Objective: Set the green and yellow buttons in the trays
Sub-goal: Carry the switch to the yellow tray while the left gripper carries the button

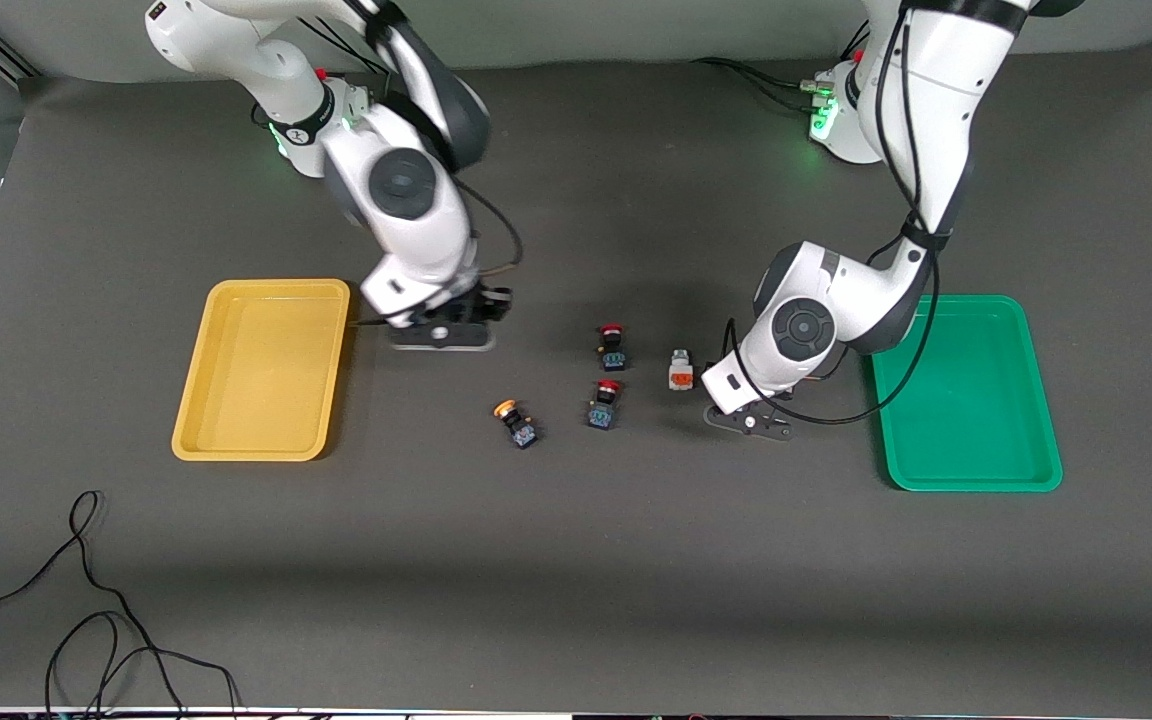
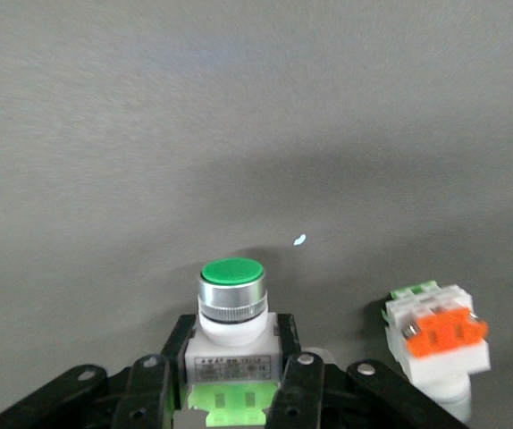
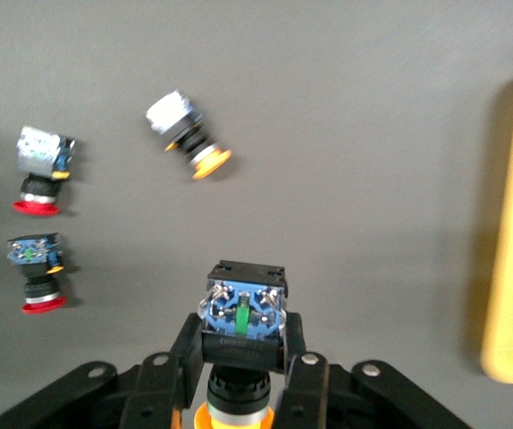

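While the left arm is low and the right arm raised over the grey felt-like mat [image 1: 576, 560], you have each gripper already pinching a button. Left gripper [image 2: 231, 393], lower right of centre in the front frame [image 1: 748, 420], has its black fingers [image 2: 294, 384] pressed against the white blocky body of a green-capped button [image 2: 231, 308]: round glossy green cap, metal ring under it, light-green face toward the wrist camera. Just beside it on the mat lies a white blocky button with an orange face [image 2: 435, 332], which you see mid-frame in the front view [image 1: 680, 370].

Right gripper [image 3: 239, 375], centre-left in the front frame [image 1: 443, 335], just beside the yellow tray [image 1: 261, 440], clamps a black-bodied button [image 3: 243, 322]: blue terminal block up, orange-yellow cap edge low between the fingers [image 3: 297, 380].

Loose on the mat, mid-frame: a second yellow-capped button [image 1: 514, 421] lying on its side, round cap, black body. Two red-capped buttons [image 1: 612, 347] [image 1: 604, 403] sit near it, one below the other in the front frame.

Yellow tray: shallow glossy plastic, rounded corners, raised rim, left of frame. Green tray [image 1: 971, 480]: same shape, right of frame, beside the left arm.
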Robot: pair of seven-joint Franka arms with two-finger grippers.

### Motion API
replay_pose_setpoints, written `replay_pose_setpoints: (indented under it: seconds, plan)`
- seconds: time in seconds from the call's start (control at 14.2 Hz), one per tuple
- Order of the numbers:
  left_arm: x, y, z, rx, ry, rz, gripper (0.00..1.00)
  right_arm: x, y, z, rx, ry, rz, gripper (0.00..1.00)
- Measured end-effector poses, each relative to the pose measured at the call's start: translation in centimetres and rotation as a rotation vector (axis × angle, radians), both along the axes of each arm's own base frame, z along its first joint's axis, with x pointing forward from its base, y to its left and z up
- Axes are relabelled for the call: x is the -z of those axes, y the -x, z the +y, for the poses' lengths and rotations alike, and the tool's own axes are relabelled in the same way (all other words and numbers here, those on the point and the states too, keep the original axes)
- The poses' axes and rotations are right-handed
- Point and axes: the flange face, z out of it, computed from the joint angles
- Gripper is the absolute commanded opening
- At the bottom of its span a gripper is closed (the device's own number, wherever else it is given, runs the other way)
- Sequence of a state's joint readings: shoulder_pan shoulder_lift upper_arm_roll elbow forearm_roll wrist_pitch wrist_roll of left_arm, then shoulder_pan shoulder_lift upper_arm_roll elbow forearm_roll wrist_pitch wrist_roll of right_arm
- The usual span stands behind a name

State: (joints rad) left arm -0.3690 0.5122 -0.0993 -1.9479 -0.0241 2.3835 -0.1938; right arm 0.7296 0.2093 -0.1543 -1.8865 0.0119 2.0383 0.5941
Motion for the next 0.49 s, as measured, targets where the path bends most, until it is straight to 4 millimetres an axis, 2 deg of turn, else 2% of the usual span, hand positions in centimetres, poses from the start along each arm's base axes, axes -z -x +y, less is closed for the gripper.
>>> replay_pose_setpoints:
  seconds: [0.07,0.21,0.35,0.49]
  plan:
    - [-2.1,-0.4,0.4,-0.007,-0.009,0.011,0.0,-1.4,-1.3,-2.9,-0.025,0.001,-0.001,0.27]
    - [-8.2,-1.5,2.1,-0.031,-0.029,0.038,0.0,-2.9,-3.6,-10.0,-0.069,0.0,0.002,0.27]
    - [-15.9,-2.5,5.0,-0.073,-0.045,0.059,0.0,-3.3,-4.9,-18.8,-0.104,-0.009,0.015,0.27]
    - [-23.8,-3.3,9.1,-0.132,-0.052,0.069,0.0,-3.0,-5.0,-27.8,-0.141,-0.028,0.033,0.27]
